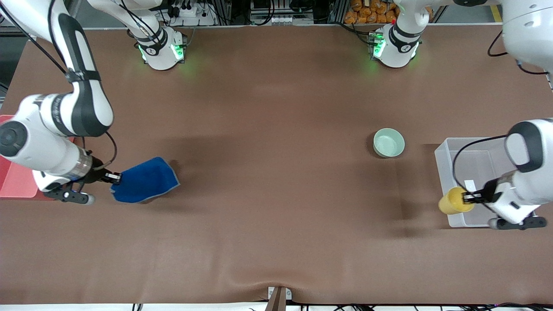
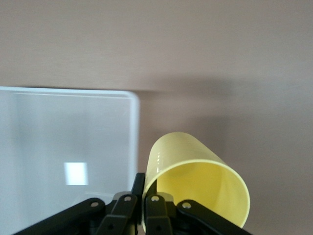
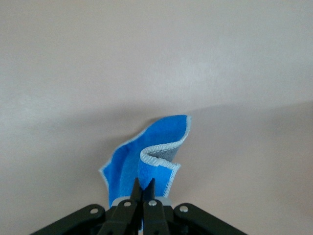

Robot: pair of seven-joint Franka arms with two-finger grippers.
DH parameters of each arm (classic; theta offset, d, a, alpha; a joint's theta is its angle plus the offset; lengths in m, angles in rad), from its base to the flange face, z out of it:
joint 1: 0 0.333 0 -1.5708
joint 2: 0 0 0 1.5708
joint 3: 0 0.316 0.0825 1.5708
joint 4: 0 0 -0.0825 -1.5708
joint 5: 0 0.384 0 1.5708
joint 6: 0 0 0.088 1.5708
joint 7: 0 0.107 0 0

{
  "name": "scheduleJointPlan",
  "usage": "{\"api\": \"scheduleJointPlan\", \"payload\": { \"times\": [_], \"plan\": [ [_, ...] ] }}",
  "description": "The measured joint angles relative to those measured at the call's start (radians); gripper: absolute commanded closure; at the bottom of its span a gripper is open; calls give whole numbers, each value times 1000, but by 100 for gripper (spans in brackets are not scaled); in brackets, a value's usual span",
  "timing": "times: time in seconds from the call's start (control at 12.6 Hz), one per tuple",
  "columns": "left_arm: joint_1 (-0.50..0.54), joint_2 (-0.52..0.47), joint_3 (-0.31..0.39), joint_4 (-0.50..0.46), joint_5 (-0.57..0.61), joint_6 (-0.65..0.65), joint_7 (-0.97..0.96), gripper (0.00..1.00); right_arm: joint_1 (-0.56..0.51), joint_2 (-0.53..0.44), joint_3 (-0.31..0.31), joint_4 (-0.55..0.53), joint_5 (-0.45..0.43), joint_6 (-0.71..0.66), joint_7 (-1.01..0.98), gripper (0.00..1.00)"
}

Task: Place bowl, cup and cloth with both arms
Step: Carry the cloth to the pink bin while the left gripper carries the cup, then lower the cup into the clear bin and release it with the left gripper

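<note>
Two carries underway: my left gripper pinches the cup beside the bin, my right gripper pinches the cloth; next I'd swing each over its container.

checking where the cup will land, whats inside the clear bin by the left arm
The clear bin shows only a small white label on its bottom. The left gripper, shut on the yellow cup, and the arm cover part of it.

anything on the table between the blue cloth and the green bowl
Nothing: in the front view the brown table is bare between the cloth, held by the right gripper, and the bowl.
</note>
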Motion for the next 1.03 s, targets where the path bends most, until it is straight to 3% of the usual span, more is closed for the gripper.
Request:
{"api": "scheduleJointPlan", "payload": {
  "times": [0.24, 0.48, 0.64, 1.03],
  "plan": [
    [90, 2, 0, -9, 0, -2, 121, 100, -4, -75, 0, 14, 0, 0, -71, 100],
    [110, 32, -1, -23, 0, -2, 144, 100, -22, -125, -2, 79, -2, -61, -161, 100],
    [115, 68, -1, -26, 0, 6, 143, 100, -75, -153, -5, 106, -3, -149, -239, 100],
    [131, 120, -1, -26, 13, 72, 145, 100, -239, -199, -11, 115, -8, -216, -509, 100]
  ]
}}
